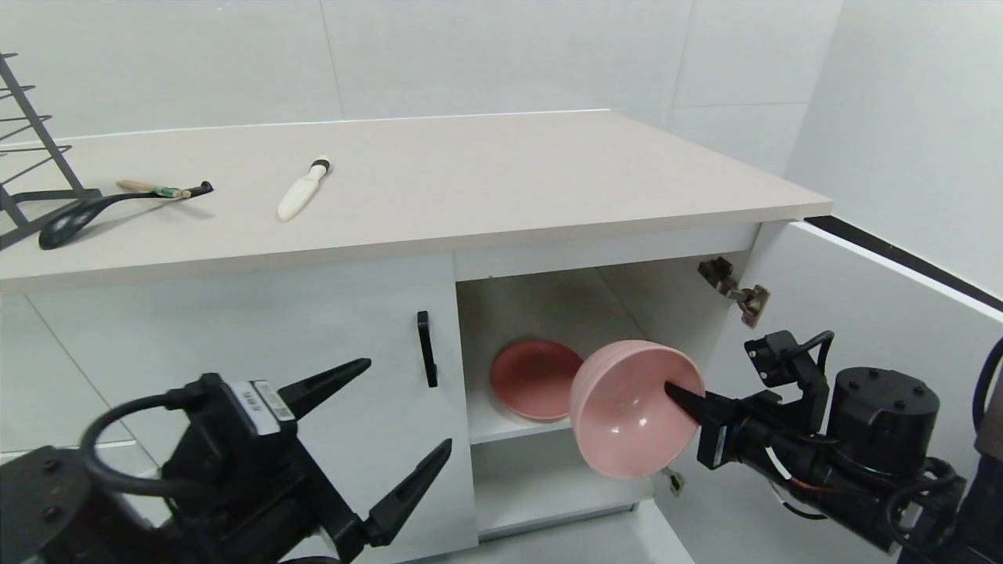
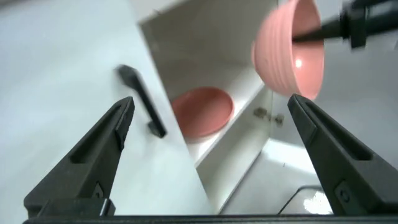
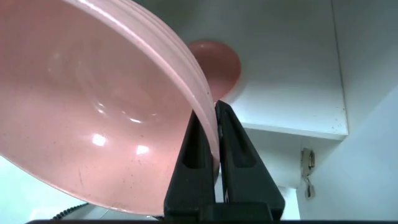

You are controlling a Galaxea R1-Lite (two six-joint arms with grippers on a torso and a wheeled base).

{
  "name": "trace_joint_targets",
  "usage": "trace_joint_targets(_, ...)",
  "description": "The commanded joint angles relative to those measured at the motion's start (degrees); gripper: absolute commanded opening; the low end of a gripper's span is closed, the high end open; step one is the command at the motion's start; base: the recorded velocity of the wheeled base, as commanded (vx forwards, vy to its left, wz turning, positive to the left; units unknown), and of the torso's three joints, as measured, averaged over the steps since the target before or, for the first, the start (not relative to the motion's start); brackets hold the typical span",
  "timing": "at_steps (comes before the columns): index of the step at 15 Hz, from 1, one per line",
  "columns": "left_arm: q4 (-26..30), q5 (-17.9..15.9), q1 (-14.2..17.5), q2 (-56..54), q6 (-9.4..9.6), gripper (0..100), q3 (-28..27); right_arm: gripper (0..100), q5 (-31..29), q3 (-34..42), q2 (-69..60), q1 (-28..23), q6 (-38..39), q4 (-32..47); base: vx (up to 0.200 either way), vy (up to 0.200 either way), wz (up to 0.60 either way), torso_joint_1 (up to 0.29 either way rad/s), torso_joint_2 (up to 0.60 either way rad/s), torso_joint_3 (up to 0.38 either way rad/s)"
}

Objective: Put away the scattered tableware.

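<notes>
My right gripper (image 1: 675, 389) is shut on the rim of a pink bowl (image 1: 627, 411), holding it tipped on its side in front of the open cabinet. The fingers (image 3: 208, 134) pinch the bowl (image 3: 93, 118) wall between them. A pink plate (image 1: 535, 378) lies on the cabinet's upper shelf (image 1: 494, 427), just behind the bowl. My left gripper (image 1: 403, 435) hangs open and holds nothing, low in front of the closed left door, and its view looks at the plate (image 2: 202, 111) and bowl (image 2: 289, 53). On the countertop lie a white-handled knife (image 1: 302, 190), a black ladle (image 1: 94, 210) and chopsticks (image 1: 153, 188).
The right cabinet door (image 1: 870, 313) stands swung open beside my right arm. The closed left door carries a black handle (image 1: 425, 348). A lower shelf (image 1: 548, 478) sits under the plate's shelf. A dark wire rack (image 1: 31, 149) stands at the counter's left end.
</notes>
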Motion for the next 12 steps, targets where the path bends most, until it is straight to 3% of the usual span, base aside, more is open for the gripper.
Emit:
trace_joint_targets(1, -0.1, 0.0, 1.0, -7.3, -4.08, 100, 1.2, 0, 0.1, -1.2, -0.1, 0.5, 0.0, -0.1, 0.000, 0.000, 0.00, 0.000, 0.00, 0.000)
trace_joint_targets(3, 0.6, 0.7, 1.3, -9.5, -8.65, 100, 1.2, 0, 0.4, -4.2, 3.2, 0.6, -0.5, -0.1, 0.000, 0.000, 0.00, 0.000, 0.00, 0.000)
trace_joint_targets(4, 1.9, 1.7, 1.8, -10.4, -9.79, 100, 1.2, 0, 0.5, -5.4, 4.6, 0.5, -1.9, -0.1, 0.000, 0.000, 0.00, 0.000, 0.00, 0.000)
trace_joint_targets(6, 9.4, 5.7, 3.5, -15.4, -10.93, 100, 1.2, 0, 0.6, -9.3, 8.8, 0.5, -5.5, -0.1, 0.000, 0.000, 0.00, 0.000, 0.00, 0.000)
trace_joint_targets(7, 12.0, 5.9, 4.0, -17.1, -11.29, 100, 1.2, 0, 0.5, -10.1, 9.9, 0.5, -5.5, -0.1, 0.000, 0.000, 0.00, 0.000, 0.00, 0.000)
trace_joint_targets(9, 22.3, 5.9, 6.9, -25.0, -14.10, 100, 1.2, 0, 1.0, -13.2, 13.1, 0.2, -4.9, -0.1, 0.000, 0.000, 0.00, 0.000, 0.00, 0.000)
trace_joint_targets(10, 26.4, 5.8, 8.5, -27.9, -14.63, 100, 1.2, 0, 2.4, -14.8, 14.1, 0.1, -4.9, -0.1, 0.000, 0.000, 0.00, 0.000, 0.00, 0.000)
trace_joint_targets(11, 26.7, 5.9, 8.6, -28.1, -14.63, 100, 1.2, 0, 2.5, -14.9, 14.2, 0.1, -4.9, -0.1, 0.000, 0.000, 0.00, 0.000, 0.00, 0.000)
trace_joint_targets(12, 34.7, 5.8, 12.5, -33.4, -14.45, 100, 1.2, 0, 3.1, -17.7, 15.3, -0.3, -4.8, -0.1, 0.000, 0.000, 0.00, 0.000, 0.00, 0.000)
